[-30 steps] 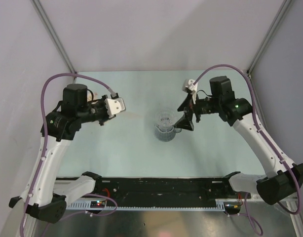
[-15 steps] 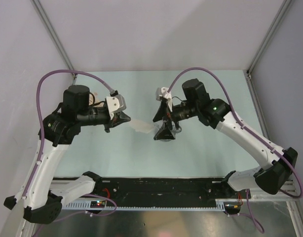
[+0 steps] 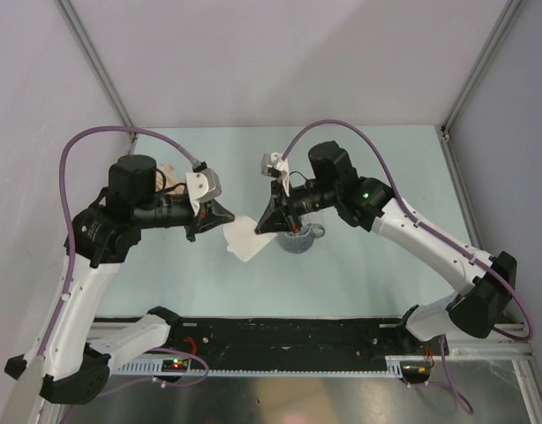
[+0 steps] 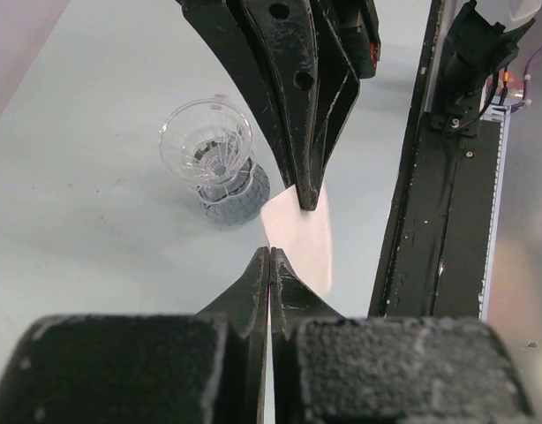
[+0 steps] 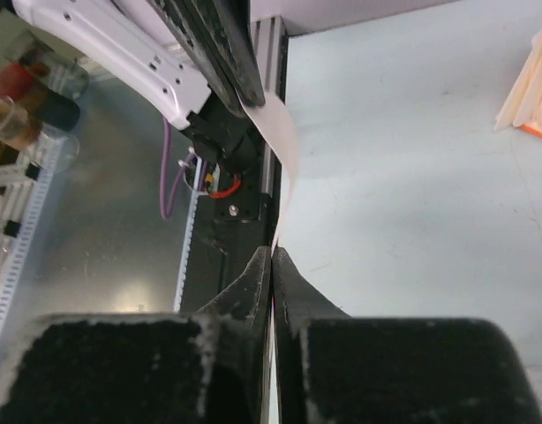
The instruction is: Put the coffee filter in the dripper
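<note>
the coffee filter [image 3: 244, 240], a thin white paper sheet, hangs off the surface [image 3: 386, 177], pinched at opposite edges by the left hand [image 3: 225, 221] and right hand [image 3: 263, 227]. just beside it the dripper [image 4: 207, 152], translucent and ribbed, stands upright, mouth up.

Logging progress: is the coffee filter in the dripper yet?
Out. The coffee filter is pinched between left gripper and right gripper, beside the empty dripper.

The coffee filter [image 3: 244, 238] spans left pincer [image 3: 225, 218] and right pincer [image 3: 260, 228]; dripper [image 4: 207, 150] rightward (on mug).
</note>
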Controlling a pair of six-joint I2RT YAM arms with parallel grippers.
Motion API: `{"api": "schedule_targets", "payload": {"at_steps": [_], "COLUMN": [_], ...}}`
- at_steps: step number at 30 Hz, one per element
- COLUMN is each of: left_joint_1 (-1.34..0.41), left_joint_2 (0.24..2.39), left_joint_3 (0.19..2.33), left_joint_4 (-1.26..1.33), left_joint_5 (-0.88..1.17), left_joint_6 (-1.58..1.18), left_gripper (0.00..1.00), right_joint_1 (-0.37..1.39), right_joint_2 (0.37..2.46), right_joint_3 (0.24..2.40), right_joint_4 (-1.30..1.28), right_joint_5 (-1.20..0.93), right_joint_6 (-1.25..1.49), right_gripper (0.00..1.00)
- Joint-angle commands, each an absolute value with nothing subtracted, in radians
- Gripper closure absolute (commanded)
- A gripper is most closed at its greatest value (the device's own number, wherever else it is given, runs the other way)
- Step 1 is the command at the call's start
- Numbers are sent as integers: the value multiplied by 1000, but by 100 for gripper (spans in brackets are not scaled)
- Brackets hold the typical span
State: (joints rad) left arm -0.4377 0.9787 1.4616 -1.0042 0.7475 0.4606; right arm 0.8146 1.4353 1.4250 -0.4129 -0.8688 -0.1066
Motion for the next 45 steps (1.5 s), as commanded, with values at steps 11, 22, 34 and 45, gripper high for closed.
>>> {"api": "schedule_targets", "payload": {"at_steps": [11,22,34,45], "left_joint_1": [-444,-723,-1130,-1210], "left_joint_2": [869,624,470,529], "left_joint_3": [1473,1106,600,567], "left_joint_4": [-811,-722,-18,146], "left_joint_5": [485,73,-312,-443], "left_joint_6": [379,1029,1607,1650], "left_gripper": [2,0,0,0], "right_joint_1": [586,444,523,544], "right_joint_2": [1366,1472,1506,1500], "right_joint_3": [1235,1032,1012,995], "right_joint_4": [207,791,825,818], "right_joint_5": [-966,-918,-935,-960], "right_joint_6": [700,1517,1544,1518], "right_gripper": [100,100,100,100]}}
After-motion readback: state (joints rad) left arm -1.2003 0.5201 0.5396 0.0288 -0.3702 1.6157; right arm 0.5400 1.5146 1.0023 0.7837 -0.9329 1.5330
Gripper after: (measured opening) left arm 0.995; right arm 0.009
